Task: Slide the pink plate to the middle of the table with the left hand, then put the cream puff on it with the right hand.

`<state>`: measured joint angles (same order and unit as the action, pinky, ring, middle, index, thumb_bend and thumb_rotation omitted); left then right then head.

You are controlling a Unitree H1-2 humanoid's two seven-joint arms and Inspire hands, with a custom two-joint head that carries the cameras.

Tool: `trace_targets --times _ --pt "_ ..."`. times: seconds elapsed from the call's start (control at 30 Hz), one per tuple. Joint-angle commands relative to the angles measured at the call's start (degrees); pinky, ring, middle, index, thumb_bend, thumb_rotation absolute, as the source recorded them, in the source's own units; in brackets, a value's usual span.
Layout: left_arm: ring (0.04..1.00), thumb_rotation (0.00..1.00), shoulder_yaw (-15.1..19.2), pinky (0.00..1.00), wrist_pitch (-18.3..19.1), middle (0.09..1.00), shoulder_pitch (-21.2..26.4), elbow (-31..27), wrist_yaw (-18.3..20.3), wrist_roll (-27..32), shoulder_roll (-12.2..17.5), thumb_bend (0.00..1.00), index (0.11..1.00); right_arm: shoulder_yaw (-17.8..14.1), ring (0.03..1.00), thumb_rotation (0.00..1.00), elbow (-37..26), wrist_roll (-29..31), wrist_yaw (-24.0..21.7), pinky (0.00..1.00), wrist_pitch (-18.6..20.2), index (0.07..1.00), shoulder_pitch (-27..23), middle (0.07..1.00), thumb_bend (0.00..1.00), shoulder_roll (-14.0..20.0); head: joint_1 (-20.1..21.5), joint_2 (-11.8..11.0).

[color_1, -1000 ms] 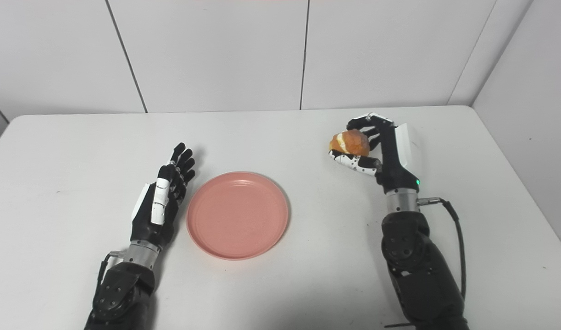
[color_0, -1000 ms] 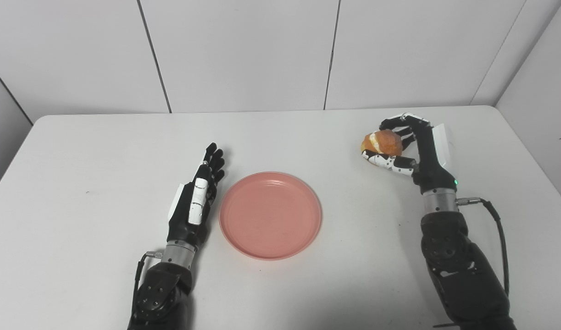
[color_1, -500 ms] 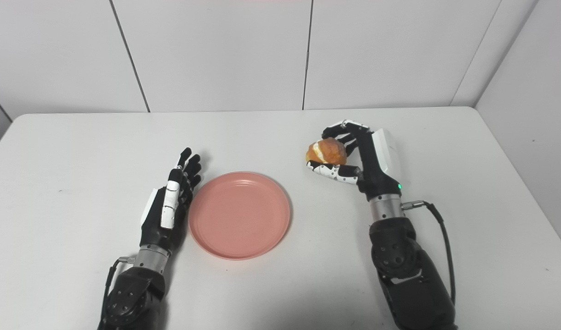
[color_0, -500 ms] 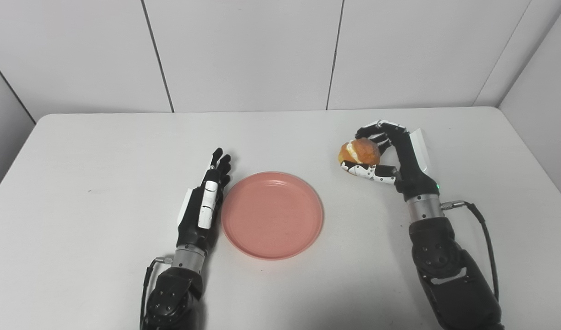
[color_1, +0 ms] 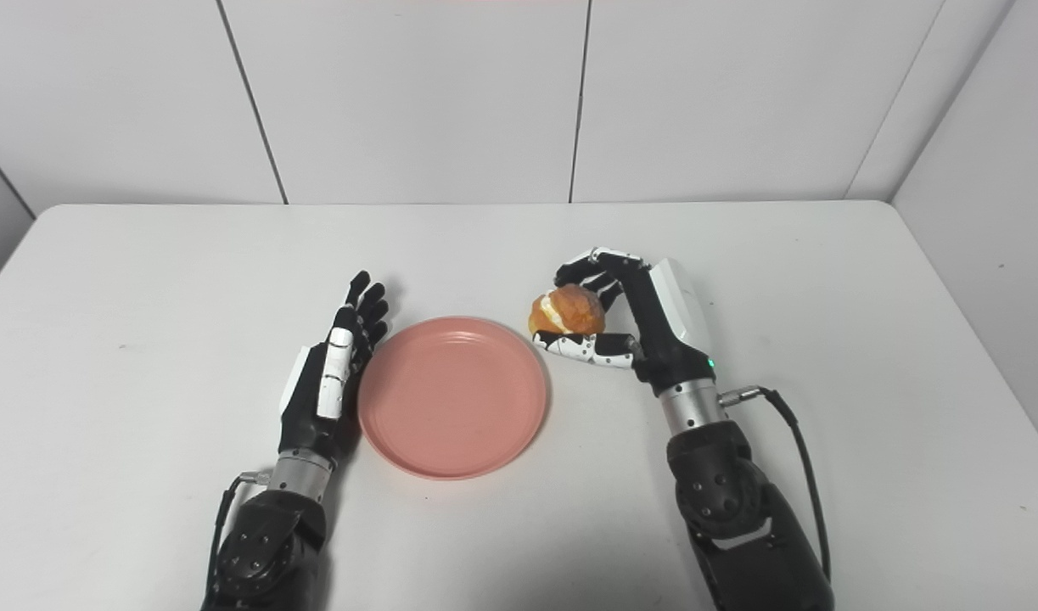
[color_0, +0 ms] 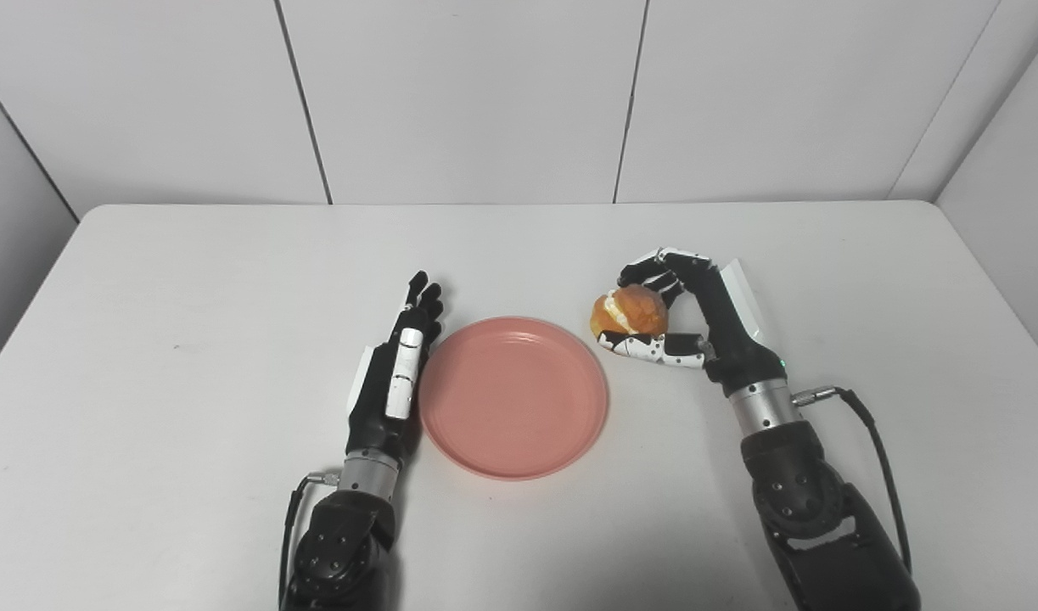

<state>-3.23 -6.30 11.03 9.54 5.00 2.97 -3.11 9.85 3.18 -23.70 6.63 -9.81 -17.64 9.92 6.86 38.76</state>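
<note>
Centrally on the white desk [color_0: 187, 280] the pink plate [color_0: 513, 397] is seen lying flat. Its left rim is met by the left hand [color_0: 393, 382], held edge-up with fingers straight, nothing grasped. The cream puff [color_0: 629, 311] is clasped in the right hand [color_0: 697, 318], raised just beside the plate's far right rim.

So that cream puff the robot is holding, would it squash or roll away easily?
Probably fragile: the cream puff shows a split with pale filling, so a hard squeeze from the right hand could crush it. It looks light, as the fingers alone hold it up. Its round shape might let it roll, though the pink plate has a raised rim.
</note>
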Motion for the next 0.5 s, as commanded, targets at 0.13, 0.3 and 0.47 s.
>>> trace_targets --times 0.13,0.3,0.47 --pt "0.989 1.00 -0.8 1.00 0.9 0.985 -3.6 2.4 -0.6 -1.0 -0.9 0.60 1.000 0.6 0.451 0.00 -2.5 0.3 -1.4 0.35 -2.6 0.481 -0.8 0.549 0.49 -0.8 0.0 0.2" --pt "0.988 1.00 -1.1 1.00 1.8 0.985 -3.7 1.5 -0.6 -1.1 -0.9 0.61 1.000 1.4 0.464 0.00 -2.5 0.2 -2.2 0.36 -4.2 0.481 -0.9 0.533 0.49 -0.9 -0.2 0.4" --pt "0.988 1.00 -1.4 1.00 2.3 0.984 -3.8 0.9 -0.8 -1.2 -1.0 0.62 1.000 2.4 0.470 0.00 -2.8 0.4 -3.4 0.36 -4.0 0.482 -0.9 0.535 0.49 -1.6 -0.3 0.7"
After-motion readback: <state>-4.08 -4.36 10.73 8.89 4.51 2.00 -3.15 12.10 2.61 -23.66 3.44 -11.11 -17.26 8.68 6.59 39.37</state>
